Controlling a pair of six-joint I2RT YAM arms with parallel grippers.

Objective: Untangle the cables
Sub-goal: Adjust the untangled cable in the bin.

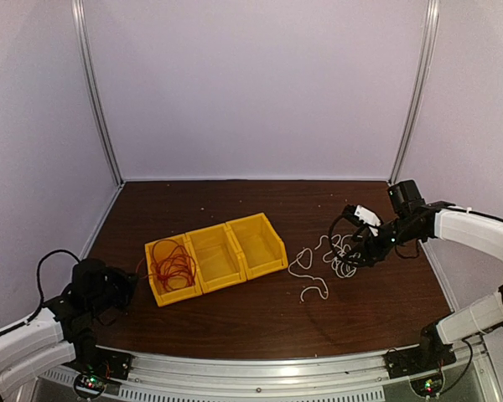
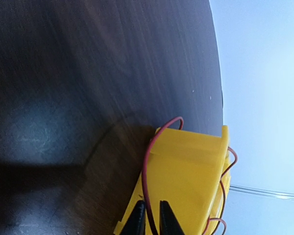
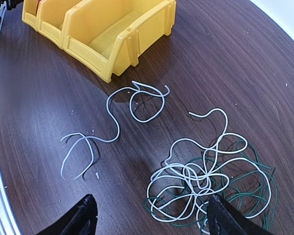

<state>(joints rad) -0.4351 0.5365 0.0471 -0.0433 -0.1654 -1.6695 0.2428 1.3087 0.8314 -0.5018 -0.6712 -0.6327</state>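
A red cable (image 1: 173, 265) lies coiled in the left yellow bin (image 1: 161, 295). One strand of the red cable (image 2: 146, 166) hangs over the bin's wall (image 2: 186, 171). My left gripper (image 2: 153, 218) is shut on that strand, which runs between its two black fingertips (image 2: 137, 218), and it sits beside the bin (image 1: 132, 283). A white cable (image 3: 112, 122) lies loose on the table. To its right, a tangle of white and dark green cables (image 3: 201, 181) lies under my right gripper (image 3: 154, 215), which is open wide and holds nothing. In the top view the right gripper (image 1: 358, 249) hovers over the tangle (image 1: 344, 258).
Three yellow bins (image 1: 235, 251) stand in a row left of centre; the middle and right ones hold nothing. The loose white cable (image 1: 310, 270) lies between the bins and the tangle. Metal rails and pale walls enclose the dark wooden table (image 1: 260, 318).
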